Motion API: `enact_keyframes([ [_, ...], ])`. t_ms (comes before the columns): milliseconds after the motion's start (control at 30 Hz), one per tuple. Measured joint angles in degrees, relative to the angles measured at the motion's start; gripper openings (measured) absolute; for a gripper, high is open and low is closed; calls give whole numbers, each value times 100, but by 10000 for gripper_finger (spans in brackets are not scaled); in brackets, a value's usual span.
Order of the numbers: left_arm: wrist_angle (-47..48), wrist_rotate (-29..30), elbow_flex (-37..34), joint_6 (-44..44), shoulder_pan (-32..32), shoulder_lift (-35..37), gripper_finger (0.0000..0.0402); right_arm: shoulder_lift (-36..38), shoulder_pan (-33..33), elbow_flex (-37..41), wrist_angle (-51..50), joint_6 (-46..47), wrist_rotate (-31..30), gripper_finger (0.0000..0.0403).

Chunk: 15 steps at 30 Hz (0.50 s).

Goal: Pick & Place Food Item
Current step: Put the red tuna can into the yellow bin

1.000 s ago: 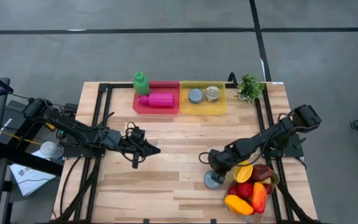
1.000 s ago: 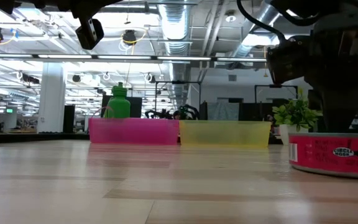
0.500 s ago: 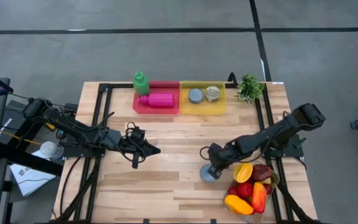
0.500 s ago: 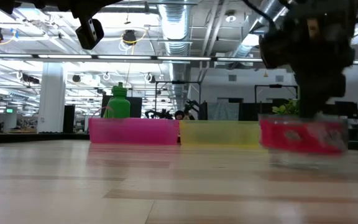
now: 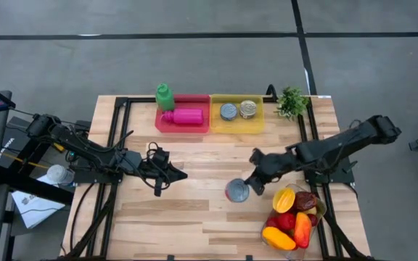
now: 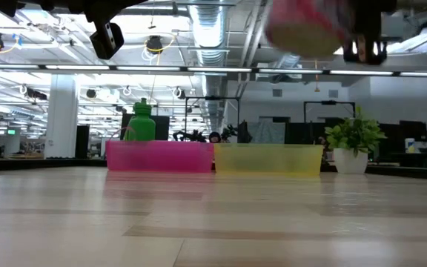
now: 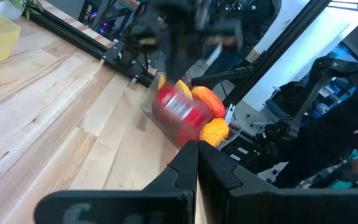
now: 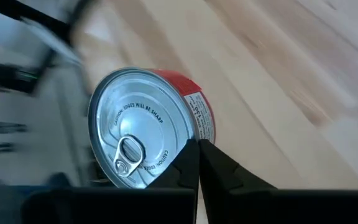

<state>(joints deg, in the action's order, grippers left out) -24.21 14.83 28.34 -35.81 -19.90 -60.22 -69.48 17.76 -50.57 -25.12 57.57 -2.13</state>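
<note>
The red can with a silver pull-tab lid [image 5: 236,191] hangs in the air right of the table's middle, held by my right gripper [image 5: 250,184], which is shut on it. The low view shows the can [image 6: 306,26] high above the wood. In the right wrist view the lid [image 8: 143,127] faces the camera. My left gripper [image 5: 174,175] is shut and hovers left of the table's middle, touching nothing; its wrist view shows the can [image 7: 179,112] farther off. My right gripper has the can at its rim [image 8: 180,138], where the lid meets the red side wall. The fingers [image 8: 219,165] nearly meet there and hide the exact contact. The can is lifted clear of the table and tilted.
A pink bin [image 5: 183,123] with a green and a pink bottle and a yellow bin [image 5: 236,124] with two cans stand at the far edge, a small plant [image 5: 292,101] beside them. A bowl of fruit [image 5: 293,217] sits at the near right. Bare wood lies between.
My right gripper has risen from beside the fruit bowl and moved toward the table's left and far edge. The can stood on the wood a second ago; it is now lifted clear, high above the table, and tipped.
</note>
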Motion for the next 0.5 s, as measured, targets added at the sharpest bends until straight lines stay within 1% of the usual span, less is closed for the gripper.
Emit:
enact_keyframes([
  [300,0,15,-2,20,0,-1,0,1187,-236,-8,1415,-503,60,0],
  [433,-19,15,-1,136,-1,0,0,1526,-375,-13,1741,-555,54,0],
  [500,-20,15,0,140,-2,0,0,1622,-450,-15,1729,-556,34,0],
])
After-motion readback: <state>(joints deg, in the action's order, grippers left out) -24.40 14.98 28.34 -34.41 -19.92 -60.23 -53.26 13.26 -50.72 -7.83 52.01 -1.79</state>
